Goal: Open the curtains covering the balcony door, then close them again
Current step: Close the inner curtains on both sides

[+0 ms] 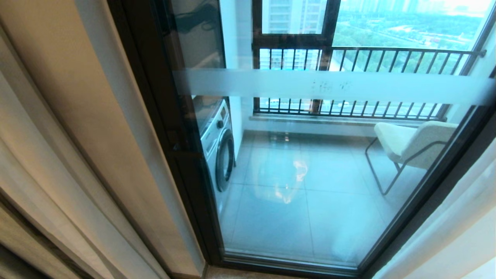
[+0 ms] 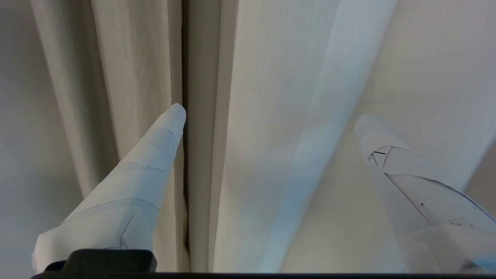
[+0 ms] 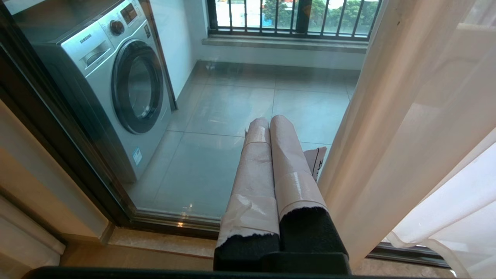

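The curtains are drawn apart: one cream panel [image 1: 77, 135] hangs at the left, a sheer white one [image 1: 457, 224] at the right. Between them the balcony door [image 1: 294, 182] shows bare glass in a dark frame, crossed by a frosted band. Neither arm appears in the head view. My left gripper [image 2: 270, 115] is open, its taped fingers [image 2: 155, 147] spread wide close to the vertical folds of a curtain [image 2: 267, 62], nothing between them. My right gripper [image 3: 269, 121] is shut and empty, well above the door's bottom rail, with the sheer curtain [image 3: 407, 116] just beside it.
Behind the glass stand a silver washing machine [image 1: 219, 151] at the left and a white chair [image 1: 410, 143] at the right on a grey tiled floor. A black railing [image 1: 368, 58] runs across the balcony window. The door's bottom track [image 3: 174, 223] lies along the floor.
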Controlling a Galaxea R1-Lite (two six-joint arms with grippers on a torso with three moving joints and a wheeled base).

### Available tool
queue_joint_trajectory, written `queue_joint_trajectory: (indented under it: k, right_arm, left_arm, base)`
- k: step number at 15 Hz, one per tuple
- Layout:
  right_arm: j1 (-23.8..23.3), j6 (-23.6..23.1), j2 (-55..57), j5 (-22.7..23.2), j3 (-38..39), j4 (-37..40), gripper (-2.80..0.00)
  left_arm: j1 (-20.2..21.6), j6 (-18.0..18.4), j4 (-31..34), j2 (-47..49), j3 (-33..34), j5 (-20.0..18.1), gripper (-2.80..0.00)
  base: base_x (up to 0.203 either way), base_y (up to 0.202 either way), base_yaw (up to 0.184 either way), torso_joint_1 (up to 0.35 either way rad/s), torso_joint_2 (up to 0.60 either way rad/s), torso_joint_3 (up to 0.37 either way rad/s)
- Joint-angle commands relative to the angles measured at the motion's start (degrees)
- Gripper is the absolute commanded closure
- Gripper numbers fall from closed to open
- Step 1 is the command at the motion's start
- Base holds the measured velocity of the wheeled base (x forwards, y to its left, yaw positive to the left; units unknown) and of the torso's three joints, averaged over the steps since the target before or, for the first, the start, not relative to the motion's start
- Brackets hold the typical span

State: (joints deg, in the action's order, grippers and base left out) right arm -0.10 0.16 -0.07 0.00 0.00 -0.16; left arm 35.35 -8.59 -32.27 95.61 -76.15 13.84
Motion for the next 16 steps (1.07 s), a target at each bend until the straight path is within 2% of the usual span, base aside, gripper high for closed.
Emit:
queue_joint_trajectory:
  k: [1, 6, 9, 16]
  right_arm:
    - [0.0, 0.0, 0.1, 0.0, 0.0, 0.0, 0.0]
    - [0.0, 0.0, 0.1, 0.0, 0.0, 0.0, 0.0]
    - [0.0, 0.0, 0.1, 0.0, 0.0, 0.0, 0.0]
    - [0.0, 0.0, 0.1, 0.0, 0.0, 0.0, 0.0]
  left_arm:
    - [0.2, -0.1, -0.2, 3.6, -3.5, 0.1, -2.8]
    - [1.2, -0.2, -0.2, 10.3, -12.0, -0.2, -2.8]
    - [1.2, -0.2, -0.2, 14.3, -17.4, -2.5, -2.8]
    - [-0.6, 0.0, -0.4, 18.4, -23.6, -3.7, -2.8]
  base:
    - [0.0, 0.0, 0.0, 0.0, 0.0, 0.0]
    - [0.0, 0.0, 0.0, 0.0, 0.0, 0.0]
    - [0.0, 0.0, 0.0, 0.0, 0.0, 0.0]
    - [0.0, 0.0, 0.0, 0.0, 0.0, 0.0]
